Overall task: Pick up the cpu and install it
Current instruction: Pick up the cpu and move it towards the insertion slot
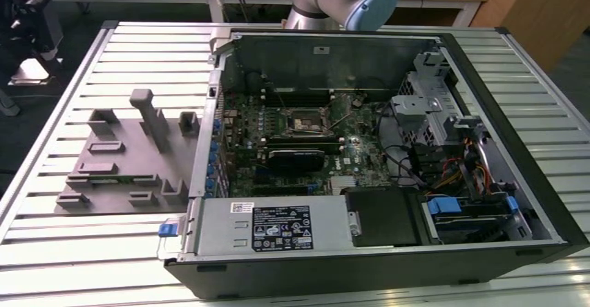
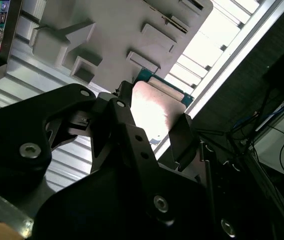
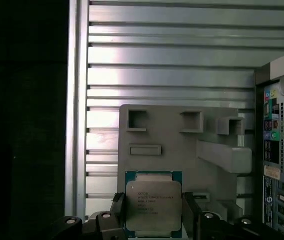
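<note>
Gripper (image 3: 154, 214); matte black, clamping cpu (image 3: 153, 202); flat silver square, green rim

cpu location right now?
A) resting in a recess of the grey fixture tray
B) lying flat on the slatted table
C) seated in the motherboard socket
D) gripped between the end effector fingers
D: in the first wrist view the cpu sits clamped between the end effector fingers, one on each side, with the grey fixture tray behind it.
</note>
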`<move>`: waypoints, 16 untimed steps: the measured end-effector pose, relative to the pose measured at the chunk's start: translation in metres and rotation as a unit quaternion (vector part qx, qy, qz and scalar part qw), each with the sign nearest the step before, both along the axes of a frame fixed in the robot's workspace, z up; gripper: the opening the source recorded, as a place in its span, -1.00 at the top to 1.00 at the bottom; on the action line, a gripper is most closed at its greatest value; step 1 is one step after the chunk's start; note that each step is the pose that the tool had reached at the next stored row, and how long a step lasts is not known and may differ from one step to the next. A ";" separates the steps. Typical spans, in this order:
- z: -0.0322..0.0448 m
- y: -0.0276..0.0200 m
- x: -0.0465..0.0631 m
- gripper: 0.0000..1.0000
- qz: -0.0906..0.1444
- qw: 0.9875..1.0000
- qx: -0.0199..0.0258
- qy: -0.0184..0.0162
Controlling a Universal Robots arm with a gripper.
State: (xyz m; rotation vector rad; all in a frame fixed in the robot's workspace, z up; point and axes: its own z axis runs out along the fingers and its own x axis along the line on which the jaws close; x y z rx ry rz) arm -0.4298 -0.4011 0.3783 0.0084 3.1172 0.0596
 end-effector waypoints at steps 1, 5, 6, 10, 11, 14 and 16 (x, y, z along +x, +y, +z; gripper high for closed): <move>0.0020 0.0001 0.000 -0.08 0.000 1.000 0.000 0.000; 0.0082 0.0003 0.000 -0.08 0.000 1.000 0.000 0.000; 0.0098 0.0003 0.000 -0.08 0.000 1.000 0.000 0.000; 0.0117 0.0003 0.000 -0.08 0.000 1.000 0.000 -0.001; 0.0118 0.0004 0.000 -0.08 0.000 1.000 0.000 0.000; 0.0121 0.0004 0.000 -0.08 0.000 1.000 0.000 0.000; 0.0121 0.0004 0.002 -0.08 0.000 1.000 0.000 0.000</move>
